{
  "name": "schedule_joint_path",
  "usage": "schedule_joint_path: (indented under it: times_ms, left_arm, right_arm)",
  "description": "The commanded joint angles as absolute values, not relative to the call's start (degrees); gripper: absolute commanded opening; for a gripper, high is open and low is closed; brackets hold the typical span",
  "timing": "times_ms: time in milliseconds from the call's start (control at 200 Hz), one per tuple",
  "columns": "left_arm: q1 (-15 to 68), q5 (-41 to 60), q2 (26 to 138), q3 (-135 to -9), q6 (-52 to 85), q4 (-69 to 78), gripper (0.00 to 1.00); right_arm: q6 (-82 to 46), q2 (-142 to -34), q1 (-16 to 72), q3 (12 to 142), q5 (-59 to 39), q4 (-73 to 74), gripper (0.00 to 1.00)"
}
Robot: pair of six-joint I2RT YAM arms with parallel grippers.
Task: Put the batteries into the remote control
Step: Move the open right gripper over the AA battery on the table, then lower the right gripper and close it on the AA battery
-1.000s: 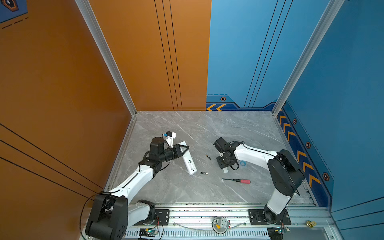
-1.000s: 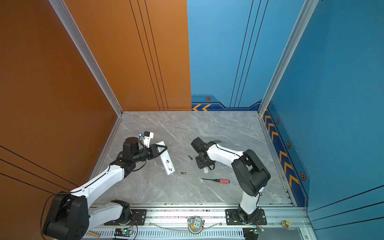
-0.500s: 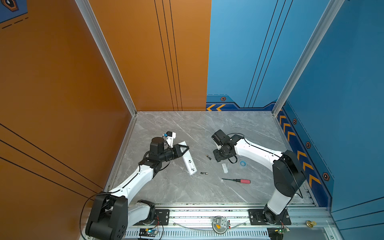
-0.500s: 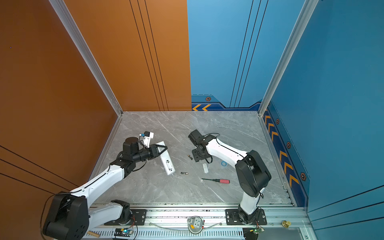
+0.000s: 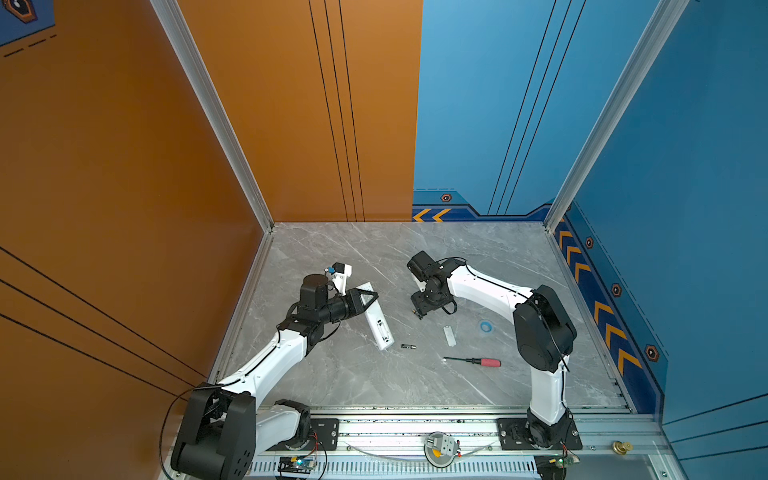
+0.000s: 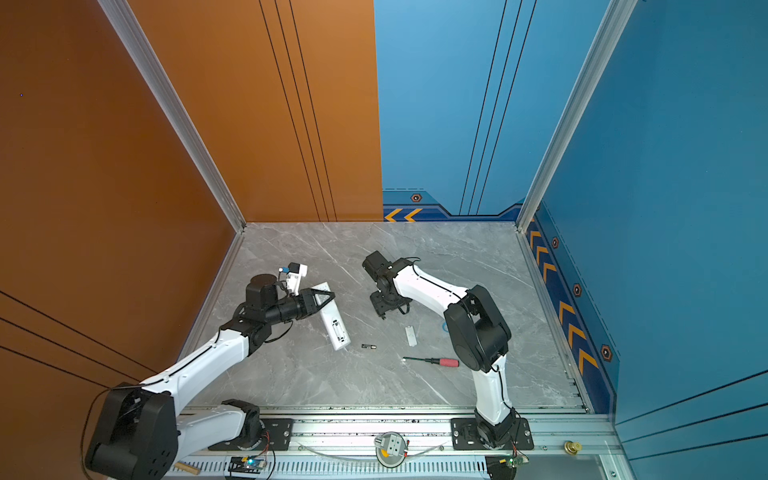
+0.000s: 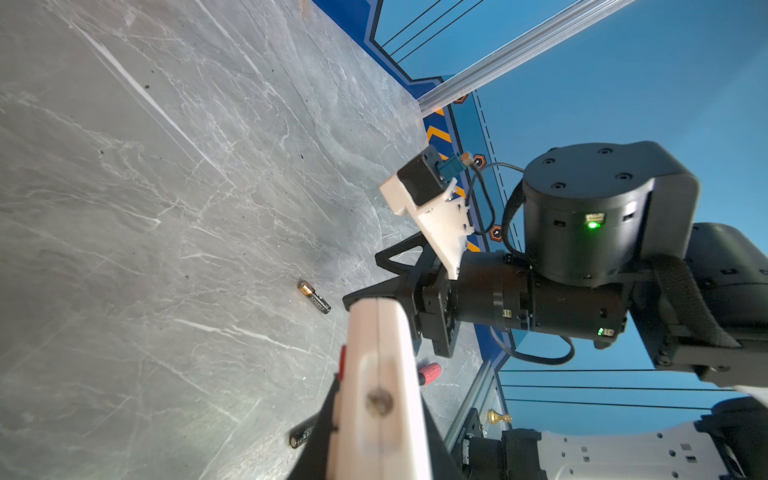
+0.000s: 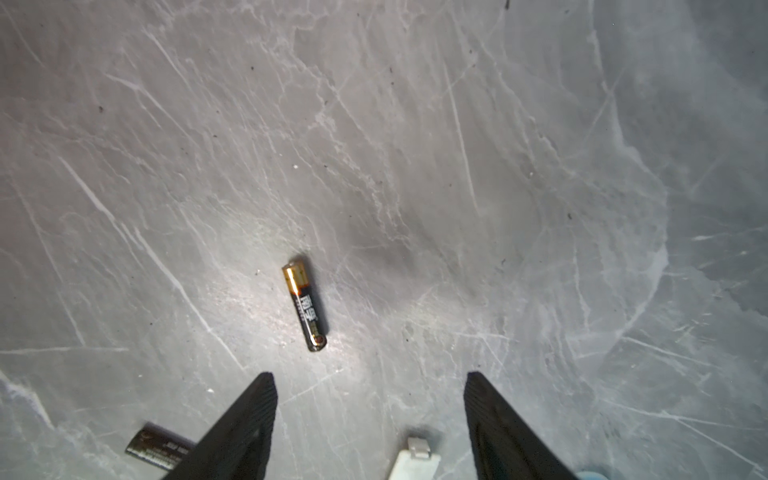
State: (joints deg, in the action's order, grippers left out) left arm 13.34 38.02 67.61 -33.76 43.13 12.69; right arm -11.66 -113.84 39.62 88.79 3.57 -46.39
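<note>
Left claw (image 5: 371, 297): we are clamping it shut on the remote control (image 5: 377, 322), gripping the far part of its body.
Remote control: we are seeing it left of centre over the table (image 5: 332, 386), running far to near with its open slot facing up. We cannot tell whether its near end is touching the table.
Right claw (image 8: 369, 374): we are holding it open and empty, fingers well apart, pointing down to the right of the remote control.
Far battery (image 8: 304, 303): it is lying flat just beyond the right claw's fingertips, gold end away from them.
Near battery (image 5: 408, 345): it is lying just right of the remote control's near end. In the right wrist view a finger is hiding part of it.
White cover (image 5: 449, 336): it is lying flat to the right of the near battery.
Screwdriver (image 5: 473, 361): it is lying nearer to us than the white cover.
Blue ring (image 5: 485, 327): it is lying just right of the white cover, beside the right arm.
</note>
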Motion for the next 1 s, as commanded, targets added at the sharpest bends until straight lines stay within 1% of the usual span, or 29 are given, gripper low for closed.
schedule_joint_path:
  times_ms: [0, 145, 210, 250, 511, 711, 846, 996]
  left_arm:
    - [12.58, 39.53, 68.01, -33.27, 43.07, 14.76, 0.0]
    - [12.53, 39.47, 68.33, -33.26, 43.07, 14.77, 0.0]
    - [12.48, 39.51, 68.45, -33.21, 43.07, 14.88, 0.0]
    - [12.43, 39.46, 68.55, -33.15, 43.04, 14.9, 0.0]
    - [12.39, 39.39, 68.9, -33.17, 43.07, 14.98, 0.0]
    - [12.37, 39.31, 69.0, -32.98, 43.05, 15.12, 0.0]
    - [12.39, 39.29, 69.08, -32.96, 43.07, 15.13, 0.0]
    - [12.35, 39.2, 69.22, -32.91, 43.07, 15.36, 0.0]
  right_arm:
    - [-10.58, -115.76, 39.81, 91.36, 2.72, -48.93, 0.78]
    - [-10.64, -118.16, 39.81, 93.6, 2.02, -48.95, 0.87]
    - [-10.61, -118.48, 39.81, 94.45, 1.85, -48.89, 0.89]
    - [-10.57, -120.5, 39.81, 94.89, 1.71, -48.95, 0.89]
    - [-10.29, -123.28, 39.83, 96.49, 0.88, -48.95, 0.76]
    - [-10.25, -125.22, 39.83, 97.65, 0.26, -48.91, 0.59]
    - [-10.24, -125.95, 39.81, 98.0, 0.01, -48.82, 0.55]
    - [-10.16, -126.64, 39.81, 98.39, -0.39, -48.92, 0.47]
